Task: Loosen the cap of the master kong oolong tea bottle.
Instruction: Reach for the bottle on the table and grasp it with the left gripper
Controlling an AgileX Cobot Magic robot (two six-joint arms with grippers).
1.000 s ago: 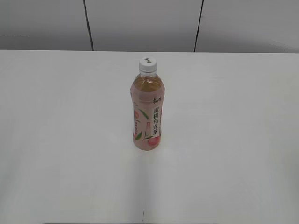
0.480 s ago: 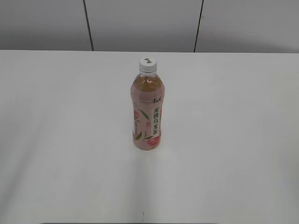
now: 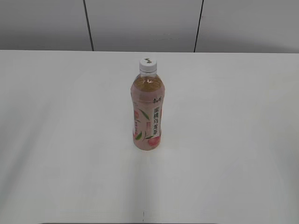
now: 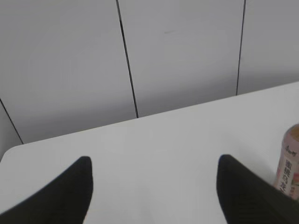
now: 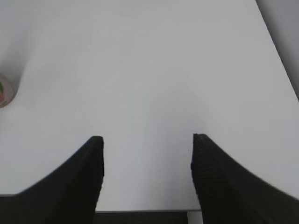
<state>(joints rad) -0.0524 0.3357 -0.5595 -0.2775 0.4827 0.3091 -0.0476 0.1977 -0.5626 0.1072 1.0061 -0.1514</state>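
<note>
The left gripper is spread wide over the white bench and holds nothing; the bottle shows just at the right edge of its view, beside the right finger. In the exterior view the bottle stands upright near the middle of the bench, with the white cap on its neck, and no gripper touches it; the right gripper is also wide and empty, with the bottle's base far to its left.
</note>
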